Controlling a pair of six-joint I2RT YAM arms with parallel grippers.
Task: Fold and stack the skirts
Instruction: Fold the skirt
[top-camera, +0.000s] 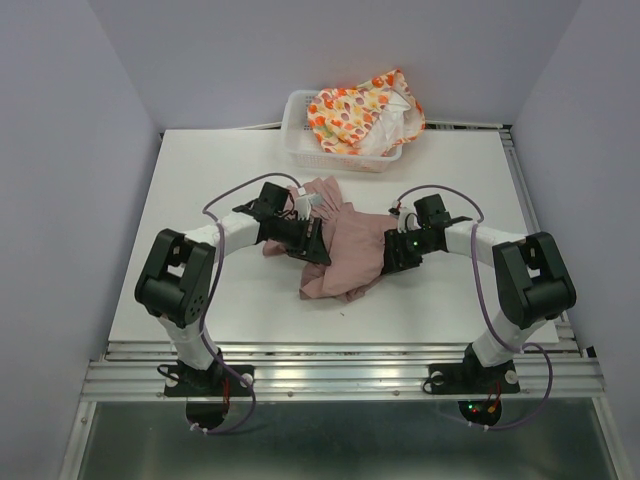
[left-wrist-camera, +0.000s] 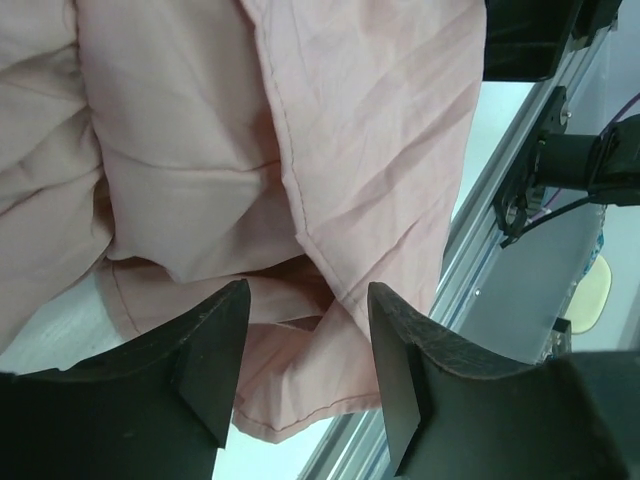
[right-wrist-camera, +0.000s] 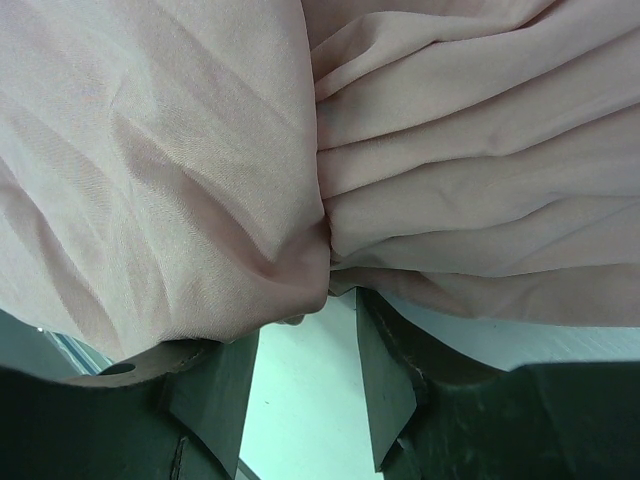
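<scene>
The left gripper has its two dark fingers spread, and the pink skirt shows in the gap beyond them, a stitched hem running down through that opening with nothing clamped. The right gripper has its fingers partway apart at the base, with nothing pinched between their tips, and the same pink cloth lies in folds beyond and over them (white tabletop shows in the gap lower down). Seen from above, both wrists reach inward and meet over the skirt, the left one on its left part, the right one at its right edge. The skirt lies rumpled on the white table, roughly at its middle, partly bunched and not flat. Further back, at the far edge of the table, a white mesh basket holds the printed skirt, cream with orange, red and yellow, heaped up and spilling over the basket's right rim, well apart from both grippers.
</scene>
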